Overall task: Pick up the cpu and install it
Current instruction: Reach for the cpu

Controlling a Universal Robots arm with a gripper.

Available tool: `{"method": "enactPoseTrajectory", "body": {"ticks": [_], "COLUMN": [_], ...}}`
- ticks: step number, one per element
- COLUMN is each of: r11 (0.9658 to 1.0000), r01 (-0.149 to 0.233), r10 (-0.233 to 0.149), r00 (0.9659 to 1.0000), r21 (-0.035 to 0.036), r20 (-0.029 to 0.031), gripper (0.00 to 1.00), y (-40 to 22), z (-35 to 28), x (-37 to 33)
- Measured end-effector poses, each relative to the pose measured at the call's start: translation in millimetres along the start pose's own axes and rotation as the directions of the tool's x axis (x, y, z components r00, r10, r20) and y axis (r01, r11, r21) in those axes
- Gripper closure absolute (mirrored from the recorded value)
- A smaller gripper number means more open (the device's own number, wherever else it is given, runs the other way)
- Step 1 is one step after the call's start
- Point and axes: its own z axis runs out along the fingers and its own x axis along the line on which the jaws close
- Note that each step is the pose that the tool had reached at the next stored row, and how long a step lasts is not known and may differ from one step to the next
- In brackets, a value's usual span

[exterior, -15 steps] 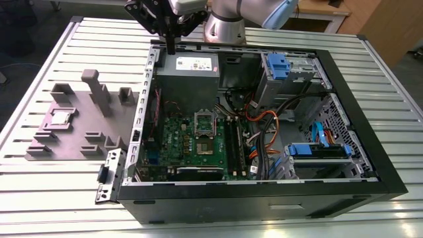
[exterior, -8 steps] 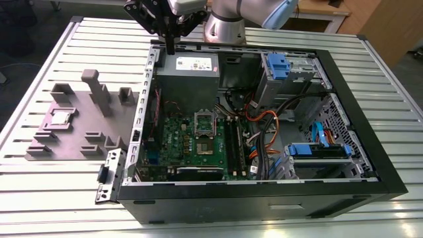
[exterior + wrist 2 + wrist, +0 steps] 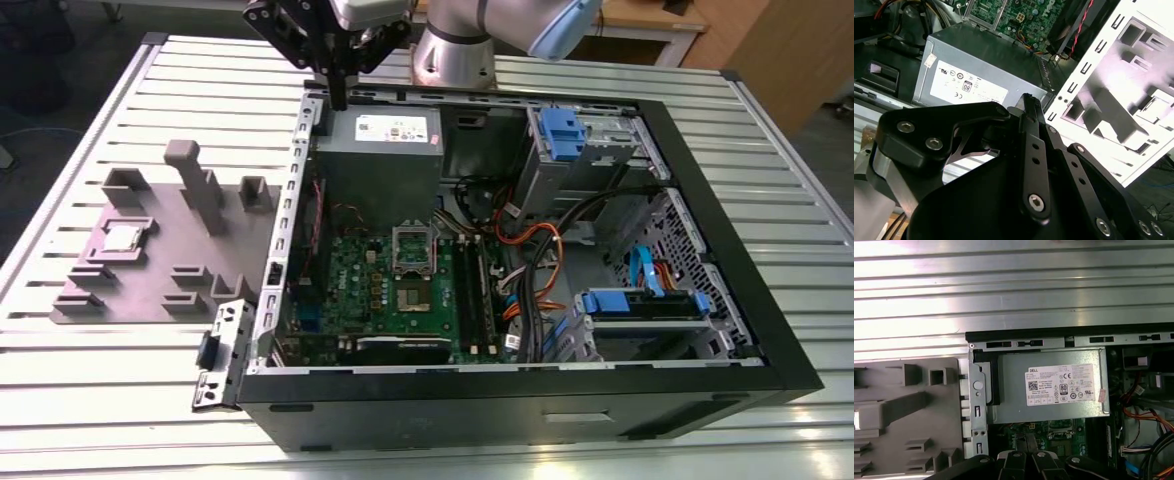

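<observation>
Gripper (image 3: 338,100) shut tight, fingers together with nothing between them. Hanging over the grey power supply (image 3: 380,150) at the rim of the open computer case (image 3: 507,415). Cpu (image 3: 124,236) well apart from it, lying flat in a recess of the grey slotted fixture (image 3: 147,290) on the exterior view's left of the case, on the slatted table (image 3: 80,380). Socket frame (image 3: 411,243) upright on the green motherboard (image 3: 360,290).

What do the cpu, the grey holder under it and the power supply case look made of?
The cpu: dull silver metal top, pale rim. The grey holder: probably plastic, matte, moulded blocks. The power supply case: likely sheet metal, grey, slight sheen, folded edges.
</observation>
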Motion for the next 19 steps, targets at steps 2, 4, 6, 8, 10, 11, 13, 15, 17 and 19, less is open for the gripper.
{"method": "enactPoseTrajectory", "body": {"ticks": [2, 4, 6, 8, 10, 11, 13, 15, 17, 19], "r11": [1.0, 1.0, 1.0, 1.0, 1.0, 1.0, 1.0, 1.0, 1.0, 1.0], "r01": [0.0, 0.0, 0.0, 0.0, 0.0, 0.0, 0.0, 0.0, 0.0, 0.0], "r10": [0.0, 0.0, 0.0, 0.0, 0.0, 0.0, 0.0, 0.0, 0.0, 0.0], "r00": [1.0, 1.0, 1.0, 1.0, 1.0, 1.0, 1.0, 1.0, 1.0, 1.0], "r21": [0.0, 0.0, -0.0001, 0.0, 0.0, 0.0, 0.0, 0.0, 0.0, 0.0], "r20": [0.0, 0.0, 0.0, 0.0, 0.0, 0.0, 0.0, 0.0, 0.0, 0.0], "gripper": [0.89, 0.89, 0.89, 0.89, 0.89, 0.89, 0.89, 0.89, 0.89, 0.89], "y": [-0.1, -0.1, -0.2, -0.2, -0.2, -0.2, -0.3, -0.3, -0.4, -0.4], "z": [0.0, 0.0, 0.0, 0.0, 0.0, 0.0, 0.0, 0.0, 0.4, 0.3], "x": [1.3, 2.0, 2.4, 2.6, 2.9, 3.1, 3.7, 4.1, 5.7, 5.7]}}
